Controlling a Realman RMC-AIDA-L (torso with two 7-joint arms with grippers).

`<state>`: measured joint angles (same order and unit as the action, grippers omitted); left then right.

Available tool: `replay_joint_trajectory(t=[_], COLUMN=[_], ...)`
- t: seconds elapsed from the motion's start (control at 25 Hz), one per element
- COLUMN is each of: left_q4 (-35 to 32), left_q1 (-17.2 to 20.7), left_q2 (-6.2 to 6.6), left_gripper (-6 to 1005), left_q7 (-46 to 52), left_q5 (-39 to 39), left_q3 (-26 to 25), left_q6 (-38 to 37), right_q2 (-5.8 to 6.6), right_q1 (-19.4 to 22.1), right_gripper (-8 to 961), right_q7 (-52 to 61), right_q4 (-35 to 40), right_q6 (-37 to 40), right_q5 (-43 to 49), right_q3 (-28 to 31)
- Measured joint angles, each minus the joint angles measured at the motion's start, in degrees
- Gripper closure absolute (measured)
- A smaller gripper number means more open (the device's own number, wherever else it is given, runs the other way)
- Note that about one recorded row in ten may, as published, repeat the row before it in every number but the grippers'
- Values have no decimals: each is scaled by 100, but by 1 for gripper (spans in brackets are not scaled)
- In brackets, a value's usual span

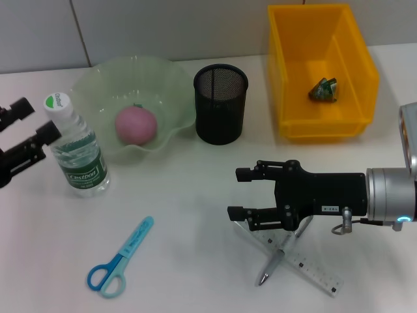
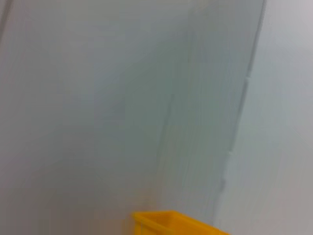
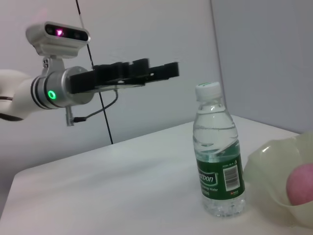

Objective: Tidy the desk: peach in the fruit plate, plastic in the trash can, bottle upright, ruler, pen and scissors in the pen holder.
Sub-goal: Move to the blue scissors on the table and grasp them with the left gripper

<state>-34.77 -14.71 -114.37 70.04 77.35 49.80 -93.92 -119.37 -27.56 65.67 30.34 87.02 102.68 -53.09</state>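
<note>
Head view: right end effector [image 1: 233, 193] low over the desk [image 1: 195, 261], fingers spread apart, holding nothing. It hangs above the near-right patch where the pen [image 1: 275, 259] lies crossed over the clear ruler [image 1: 306, 262]; the fingers touch neither.

Left end effector [image 1: 29, 127] at the far left edge, fingers parted, empty, its tips just beside the bottle [image 1: 76, 147]. Right wrist view shows the same end effector [image 3: 161, 69] raised near cap height, apart from the bottle [image 3: 218, 157].

Bottle stands upright, white cap on, green label, left of the plate [image 1: 171, 85]. Peach [image 1: 135, 125] sits inside the pale green plate. Black mesh holder [image 1: 221, 103] right of the plate, just beside it. Yellow bin [image 1: 287, 78] at far right, crumpled green plastic [image 1: 323, 89] lying on its floor. Blue scissors [image 1: 121, 257] flat on the near-left desk, well apart from both end effectors.

Left wrist view: grey wall, and a corner of the bin [image 2: 171, 223].
</note>
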Motion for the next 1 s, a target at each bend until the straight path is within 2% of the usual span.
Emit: replay_joint_trajectory(t=[0.16,0.28,0.56,0.72,1.0], left_q4=[-312,-509,-604,-603,-320], left_q1=[-26,-84,-316,-475,-693], left_q2=[26,-1,-192,-349,-416], left_gripper=[199,200,201,201,202], left_q7=[408,643,700,644,299], left_q5=[503,897,1510,1877,1975], left_q3=[6,6,15,43,434], left_q6=[-305,-508,-682,-648,-376], right_q2=[2,2,2,2,7], right_q1=[-2,2,10,22,23], right_gripper=[184,184,184,184,184], right_q7=[7,9,74,102,112], right_q4=[-7,-11,-20,-53,-143], right_q6=[0,2,31,36,44], right_q5=[-72,-151,-160,-161,-161], right_q3=[-12,-29,2,3,10])
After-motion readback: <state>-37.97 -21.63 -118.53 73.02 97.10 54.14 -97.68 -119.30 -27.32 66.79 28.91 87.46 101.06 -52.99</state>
